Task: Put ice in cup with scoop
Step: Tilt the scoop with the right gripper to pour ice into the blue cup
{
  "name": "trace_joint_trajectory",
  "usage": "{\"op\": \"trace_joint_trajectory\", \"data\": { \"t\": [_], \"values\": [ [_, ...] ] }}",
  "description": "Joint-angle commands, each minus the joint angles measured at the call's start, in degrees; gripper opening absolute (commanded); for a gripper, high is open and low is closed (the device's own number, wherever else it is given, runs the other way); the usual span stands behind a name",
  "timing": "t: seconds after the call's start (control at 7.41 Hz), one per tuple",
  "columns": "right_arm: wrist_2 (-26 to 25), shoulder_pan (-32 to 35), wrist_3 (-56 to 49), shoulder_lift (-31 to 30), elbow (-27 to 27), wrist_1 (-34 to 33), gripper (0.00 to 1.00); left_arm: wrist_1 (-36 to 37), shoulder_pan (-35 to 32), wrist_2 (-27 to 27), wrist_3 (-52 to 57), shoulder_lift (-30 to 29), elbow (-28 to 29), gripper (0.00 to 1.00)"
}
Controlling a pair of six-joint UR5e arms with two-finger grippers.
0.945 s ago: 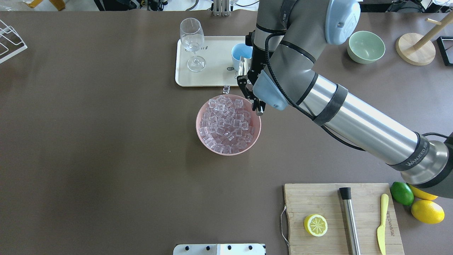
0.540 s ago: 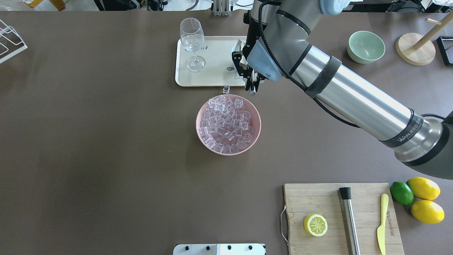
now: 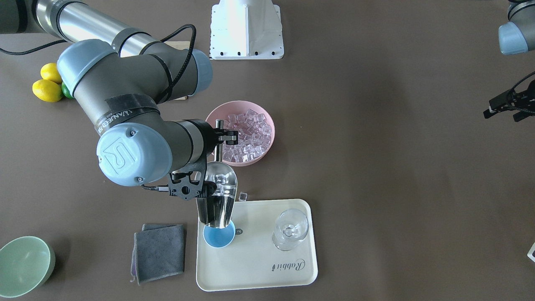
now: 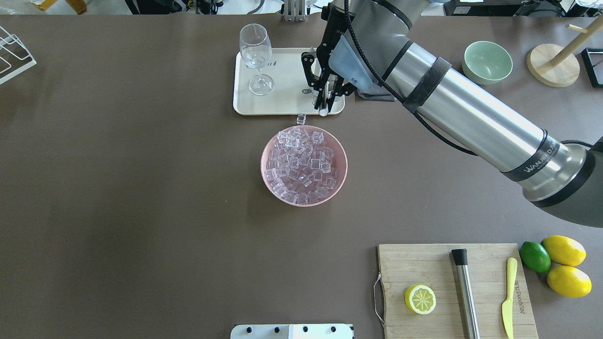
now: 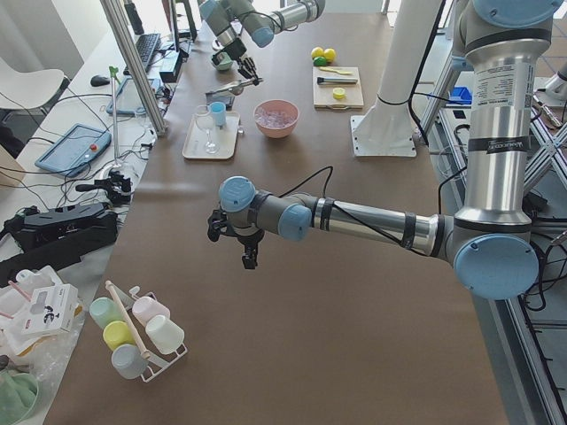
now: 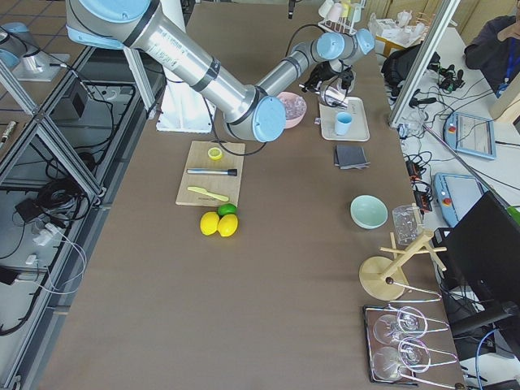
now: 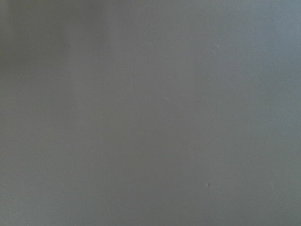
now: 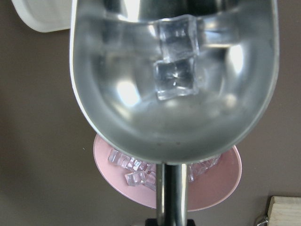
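So far: by my reading the scooping is done and the pour is at hand; no ice shows in the visible part of the cup.
Right hand (image 3: 221,136): clamped tight on the straight handle of the scoop (image 3: 221,192), which it carries open side up.
Ice (image 8: 176,63): two clear cubes lie in the steel trough, just beyond the hand and toward the mouth, not yet out.
Cup (image 3: 219,236): stands on the tray (image 3: 259,267) right under the scoop's mouth, beyond and below the hand; the blue inside that shows looks bare, though the scoop hides part of it.
Pink bowl (image 4: 262,165): well filled with ice, on the robot's side of the hand, a little apart.
Stray cube (image 4: 301,119): on the worktop (image 4: 141,188) beside the hand, between bowl and tray.
Left hand (image 5: 250,255): hangs far off over bare worktop with nothing seen in it; how far apart its fingers stand I cannot tell.
Left to do: tip the scoop so the cubes drop into the cup; more loads may be wanted after that.
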Motion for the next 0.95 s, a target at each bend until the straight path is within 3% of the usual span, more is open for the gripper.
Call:
{"op": "trace_joint_trajectory", "data": {
  "t": [0.0, 0.81],
  "values": [
    [4.9, 0.0, -0.6, -1.5, -0.2, 0.0, 0.00, 0.0, 0.1, 0.1, 0.0, 0.1, 0.2, 0.99],
    [8.9, 0.1, -1.2, -1.9, -0.1, 0.0, 0.00, 0.0, -0.3, 0.0, 0.0, 0.1, 0.1, 0.99]
  ]
}}
